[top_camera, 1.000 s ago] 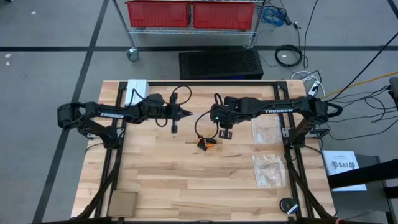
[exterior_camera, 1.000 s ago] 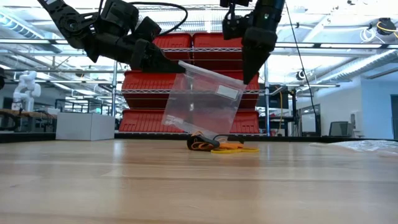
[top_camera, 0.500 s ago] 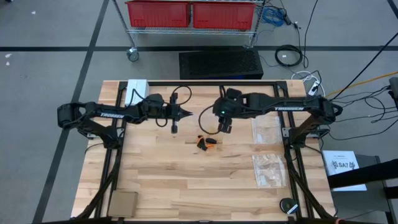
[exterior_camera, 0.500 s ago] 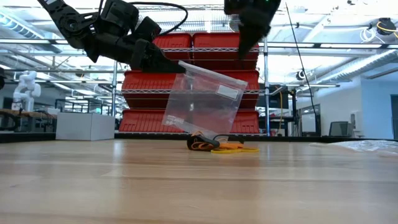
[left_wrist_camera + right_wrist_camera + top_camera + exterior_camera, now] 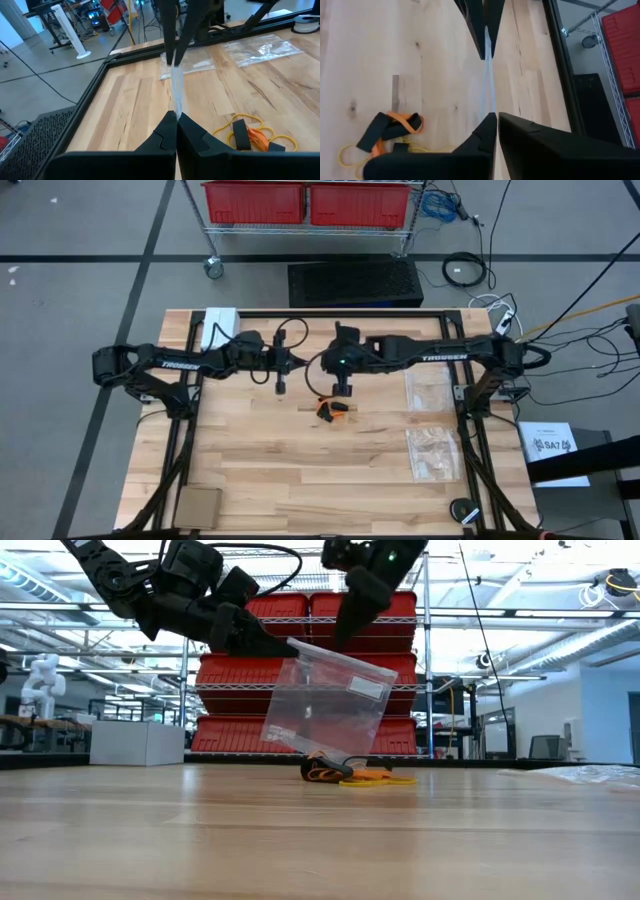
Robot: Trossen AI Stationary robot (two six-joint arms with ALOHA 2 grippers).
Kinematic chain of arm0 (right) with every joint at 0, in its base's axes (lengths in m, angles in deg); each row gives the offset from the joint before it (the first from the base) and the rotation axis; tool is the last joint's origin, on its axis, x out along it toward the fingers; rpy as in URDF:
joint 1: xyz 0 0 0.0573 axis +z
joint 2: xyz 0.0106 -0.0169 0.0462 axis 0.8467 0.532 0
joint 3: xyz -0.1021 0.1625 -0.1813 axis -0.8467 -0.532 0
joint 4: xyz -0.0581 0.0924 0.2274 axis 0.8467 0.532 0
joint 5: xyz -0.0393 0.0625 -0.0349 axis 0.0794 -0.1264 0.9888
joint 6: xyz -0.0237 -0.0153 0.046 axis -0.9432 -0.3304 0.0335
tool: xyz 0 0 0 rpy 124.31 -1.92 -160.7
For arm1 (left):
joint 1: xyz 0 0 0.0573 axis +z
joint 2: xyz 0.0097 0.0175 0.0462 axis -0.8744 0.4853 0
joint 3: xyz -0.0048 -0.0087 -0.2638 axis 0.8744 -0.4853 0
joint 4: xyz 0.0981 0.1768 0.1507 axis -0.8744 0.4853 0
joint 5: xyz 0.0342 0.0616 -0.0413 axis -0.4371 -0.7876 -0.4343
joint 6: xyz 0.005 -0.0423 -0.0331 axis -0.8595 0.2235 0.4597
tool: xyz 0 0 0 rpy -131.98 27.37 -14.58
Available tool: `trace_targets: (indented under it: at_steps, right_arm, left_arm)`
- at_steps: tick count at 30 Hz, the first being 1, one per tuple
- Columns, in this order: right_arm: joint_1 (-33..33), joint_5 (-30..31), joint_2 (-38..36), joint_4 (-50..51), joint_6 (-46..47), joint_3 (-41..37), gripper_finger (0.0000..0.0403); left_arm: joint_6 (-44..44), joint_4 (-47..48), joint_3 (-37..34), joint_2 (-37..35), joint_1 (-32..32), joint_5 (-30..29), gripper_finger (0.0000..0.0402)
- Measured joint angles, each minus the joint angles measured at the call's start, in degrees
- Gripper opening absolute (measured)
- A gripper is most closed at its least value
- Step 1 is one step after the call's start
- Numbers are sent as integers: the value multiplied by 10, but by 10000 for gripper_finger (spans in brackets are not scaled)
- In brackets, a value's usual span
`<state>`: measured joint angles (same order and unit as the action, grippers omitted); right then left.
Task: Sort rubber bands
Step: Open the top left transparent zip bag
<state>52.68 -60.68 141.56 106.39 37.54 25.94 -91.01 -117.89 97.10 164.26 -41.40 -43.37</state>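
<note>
Left gripper point(image 5: 272, 646) is clamped shut on one top corner of a clear plastic zip bag point(image 5: 325, 705), hanging above the wooden table point(image 5: 300, 470). Right gripper point(image 5: 338, 641) has its jaws pinched closed at the bag's upper edge. The black, orange and yellow rubber bands point(image 5: 330, 409) sit piled on the table below.
</note>
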Motion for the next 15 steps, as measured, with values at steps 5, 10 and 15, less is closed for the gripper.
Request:
trace_targets:
  at_steps: [5,10,15]
  right_arm:
    - [-3,1,14,1,-3,0,2]
    - [-5,1,20,-1,-4,0,1]
    - [5,1,17,6,11,0,1]
  left_arm:
    - [0,0,0,0,0,0,0]
    - [0,0,0,0,0,0,0]
    - [3,2,0,0,0,0,0]
